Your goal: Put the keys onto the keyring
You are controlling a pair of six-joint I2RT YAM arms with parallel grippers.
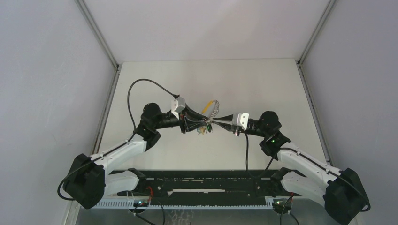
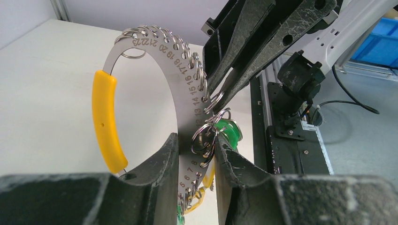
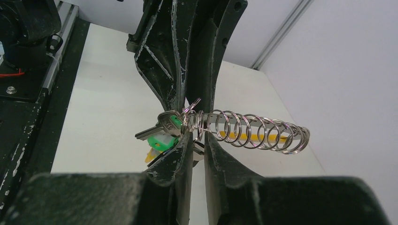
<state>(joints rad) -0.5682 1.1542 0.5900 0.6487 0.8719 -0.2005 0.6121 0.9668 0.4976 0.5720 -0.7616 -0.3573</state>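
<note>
Held above the tabletop (image 1: 244,79), the keyring (image 2: 180,89) stands on edge, its numbered steel arc curving up and away from the arms, green keys (image 3: 159,140) dangling below. The left pincer (image 2: 196,140), reaching inward, clamps the arc's lower end. Facing it, the right pincer (image 3: 197,137) nips one small ring, jaws nearly closed.

Keyring (image 1: 213,108) is held above the middle of the table (image 1: 263,89), between both grippers: left gripper (image 1: 202,124) at its left, right gripper (image 1: 215,123) at its right. Rail (image 1: 206,185) lies along the table's near edge.
</note>
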